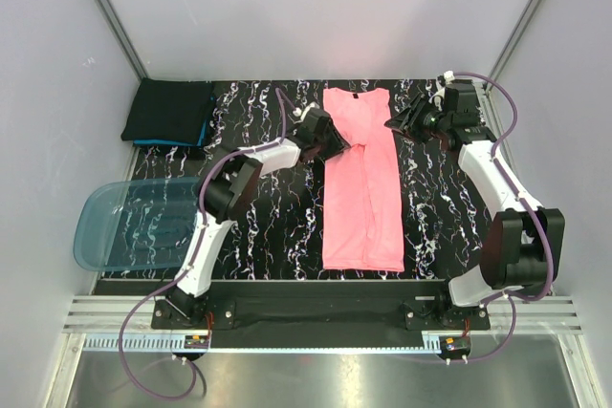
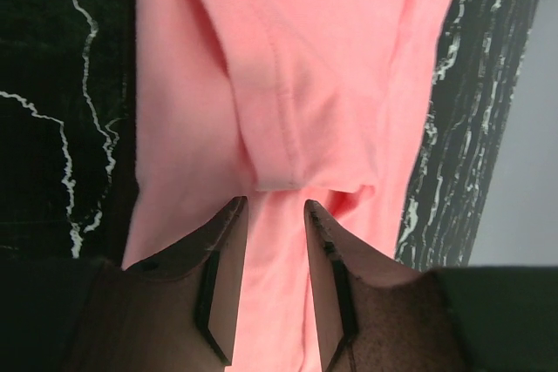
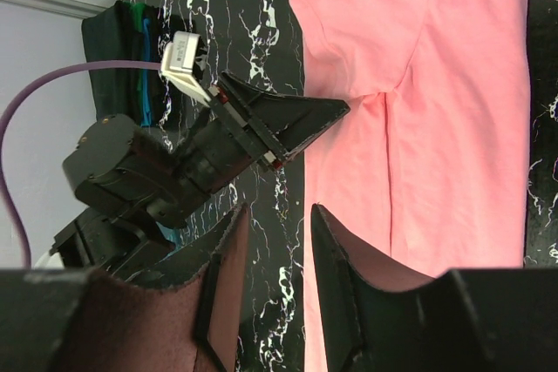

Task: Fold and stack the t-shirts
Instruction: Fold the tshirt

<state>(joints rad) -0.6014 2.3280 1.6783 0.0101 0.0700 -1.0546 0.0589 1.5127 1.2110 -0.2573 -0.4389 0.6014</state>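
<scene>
Salmon-pink t-shirt [image 1: 361, 198]: table [image 1: 435, 236] centre, long axis near-to-far, collar far
Left gripper [image 1: 335, 147]: parted, empty, over tee's left edge, nearer
Right gripper [image 1: 400, 124]: parted, empty, just off right edge

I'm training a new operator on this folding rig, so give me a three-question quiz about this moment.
1. True or false: the salmon-pink cloth t-shirt lies folded into a long strip on the black marbled table.
2. Where is the folded black and teal stack of t-shirts? A) far left corner of the table B) near right corner C) on top of the pink shirt
3. Fill in: the left end effector and the right end effector both have their jaws ____.
Key: 1 true; 2 A; 3 open.
</scene>
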